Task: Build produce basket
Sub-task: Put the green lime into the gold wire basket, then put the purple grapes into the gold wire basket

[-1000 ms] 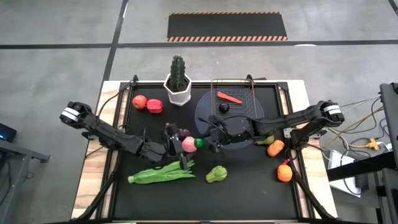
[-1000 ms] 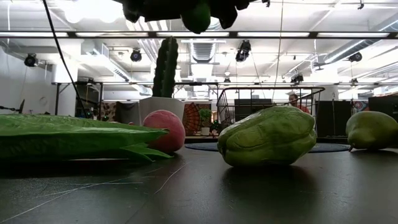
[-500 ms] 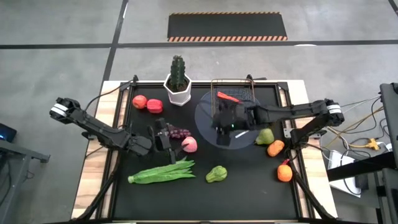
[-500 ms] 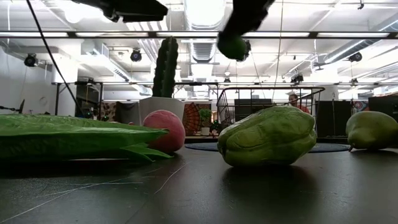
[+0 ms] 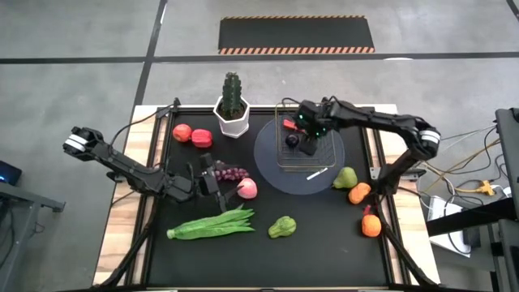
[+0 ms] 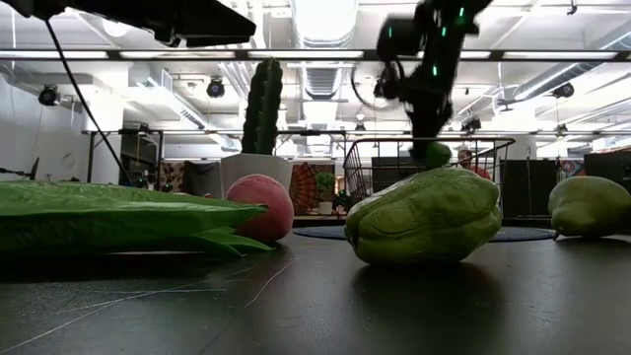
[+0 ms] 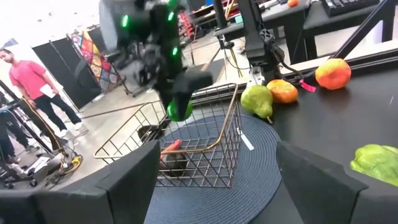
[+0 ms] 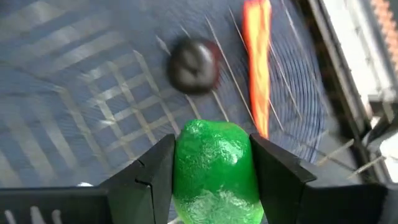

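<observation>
On black matting, the basket (image 5: 306, 136) holds 2 pieces while the right gripper (image 8: 214, 186) pinches a lime (image 8: 214, 169) above it; left gripper (image 5: 212, 180) gapes empty beside unpacked grapes (image 5: 236, 173).

Wire basket (image 5: 306, 136): upright, on the round grey plate, holds a carrot (image 8: 257, 59) and a dark round fruit (image 8: 194, 65). Lime (image 8: 214, 163) hangs above the basket's inside, clamped in the right gripper (image 8: 211, 168). Beside the basket: green pear (image 5: 346, 176), two oranges (image 5: 359, 193). Farther from it: peach (image 5: 247, 188) by grapes (image 5: 233, 173), tomatoes (image 5: 191, 135), long beans (image 5: 212, 225), a lumpy green fruit (kind unclear) (image 5: 281, 227)
</observation>
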Action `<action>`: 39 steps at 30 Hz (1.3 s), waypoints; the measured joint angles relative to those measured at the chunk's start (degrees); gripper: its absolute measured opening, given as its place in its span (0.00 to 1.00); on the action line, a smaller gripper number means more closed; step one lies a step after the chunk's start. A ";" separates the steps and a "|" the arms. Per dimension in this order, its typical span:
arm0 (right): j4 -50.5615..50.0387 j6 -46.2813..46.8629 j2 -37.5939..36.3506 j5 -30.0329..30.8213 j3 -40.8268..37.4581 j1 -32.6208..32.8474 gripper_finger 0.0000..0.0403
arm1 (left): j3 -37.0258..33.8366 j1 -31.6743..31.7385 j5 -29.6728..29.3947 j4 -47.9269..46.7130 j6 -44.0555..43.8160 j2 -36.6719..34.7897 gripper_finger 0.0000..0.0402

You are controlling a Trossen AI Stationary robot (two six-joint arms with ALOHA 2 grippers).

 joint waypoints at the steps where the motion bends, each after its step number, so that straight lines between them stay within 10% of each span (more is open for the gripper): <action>1: 0.09 -0.81 1.01 -0.88 -0.44 -1.56 0.42 | -0.04 0.00 0.02 0.07 -0.19 0.01 0.75; 22: 0.70 -5.25 19.07 -1.39 3.74 -5.77 0.56 | -0.34 -0.76 0.64 1.54 -19.14 3.71 0.75; 39: -3.04 0.24 7.25 -1.34 9.85 -2.87 0.68 | -0.32 -0.83 0.60 5.02 -31.63 10.20 0.75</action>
